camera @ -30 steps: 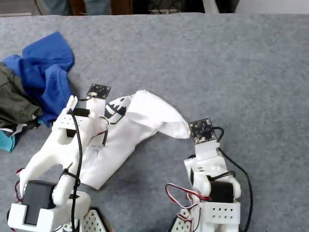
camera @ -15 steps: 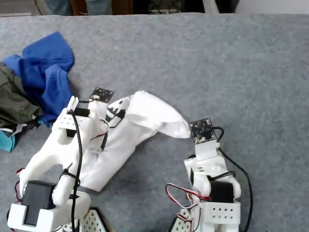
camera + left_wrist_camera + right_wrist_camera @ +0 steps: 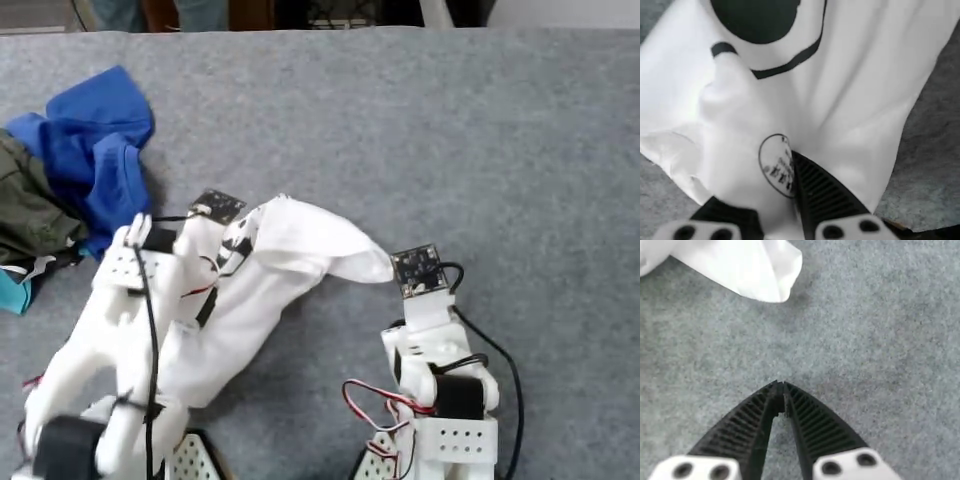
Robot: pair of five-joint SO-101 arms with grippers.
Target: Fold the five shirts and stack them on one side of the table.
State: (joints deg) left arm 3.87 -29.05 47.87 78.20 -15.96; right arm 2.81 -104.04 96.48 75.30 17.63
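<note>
Left pincer (image 3: 786, 167) clamped on a bunched fold of the white shirt (image 3: 300, 250), carried a little across the cloth since a second ago, leaving the shirt narrower at mid-desk (image 3: 470, 130); right pincer (image 3: 780, 386) closed on nothing, unmoved beside the sleeve tip (image 3: 782, 277). Likely a first lengthwise fold under way; other shirts (image 3: 85, 160) heaped unfolded at the left edge.

Bright, even, diffuse light from overhead, biased slightly to 11 o'clock: in high view the white shirt (image 3: 265, 290) and blue shirt (image 3: 95, 150) throw soft shadows on the table (image 3: 480, 150) toward 5 o'clock. Left wrist view: white shirt close to clipping, folds show as faint grey only. Right wrist view: weak soft shadow beside the white shirt's tip.
</note>
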